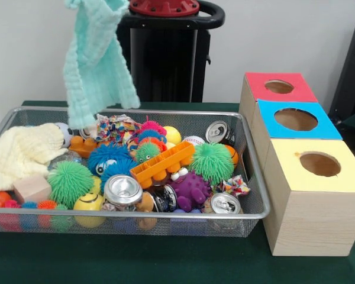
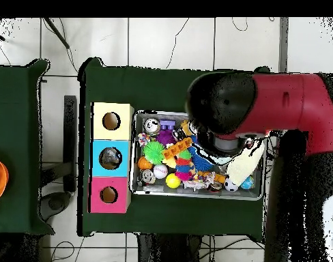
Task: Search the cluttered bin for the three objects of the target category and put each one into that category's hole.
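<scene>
While a teal cloth point(image 1: 97, 56) hangs above the bin point(image 1: 248, 157), its top and the claw out of sight so I cannot tell the grip, it could drop back and cover the toys, among which a clear plastic wad shows.

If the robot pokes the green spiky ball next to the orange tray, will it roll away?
Probably not far. The green spiky ball is round, but its soft-looking spikes would likely grip. It also sits wedged among toys beside the orange tray in the bin, so it would probably just squish and wobble.
</scene>
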{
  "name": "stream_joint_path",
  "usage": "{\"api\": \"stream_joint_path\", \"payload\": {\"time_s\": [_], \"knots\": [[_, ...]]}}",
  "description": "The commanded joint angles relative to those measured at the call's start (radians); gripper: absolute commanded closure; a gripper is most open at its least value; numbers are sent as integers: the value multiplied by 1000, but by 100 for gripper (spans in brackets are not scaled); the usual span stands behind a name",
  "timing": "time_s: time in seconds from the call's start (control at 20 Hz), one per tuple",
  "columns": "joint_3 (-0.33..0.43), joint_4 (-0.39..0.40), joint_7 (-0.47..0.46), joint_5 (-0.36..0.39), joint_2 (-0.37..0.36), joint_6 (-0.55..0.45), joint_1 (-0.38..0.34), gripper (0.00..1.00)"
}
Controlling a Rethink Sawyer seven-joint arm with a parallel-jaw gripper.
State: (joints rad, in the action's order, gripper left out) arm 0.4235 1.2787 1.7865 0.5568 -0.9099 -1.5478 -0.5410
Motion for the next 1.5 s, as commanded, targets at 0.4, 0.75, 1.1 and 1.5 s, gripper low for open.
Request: {"api": "stream_joint_path", "payload": {"time_s": [0.4, 0.75, 1.1, 1.5], "knots": [[-37, 75, 153, -30, 3, 52, 167, 100], [-86, 138, 248, -91, -15, 133, 249, 100], [-167, 227, 229, -78, -39, 226, 292, 0], [-163, 281, 99, -131, -93, 334, 240, 0]]}}
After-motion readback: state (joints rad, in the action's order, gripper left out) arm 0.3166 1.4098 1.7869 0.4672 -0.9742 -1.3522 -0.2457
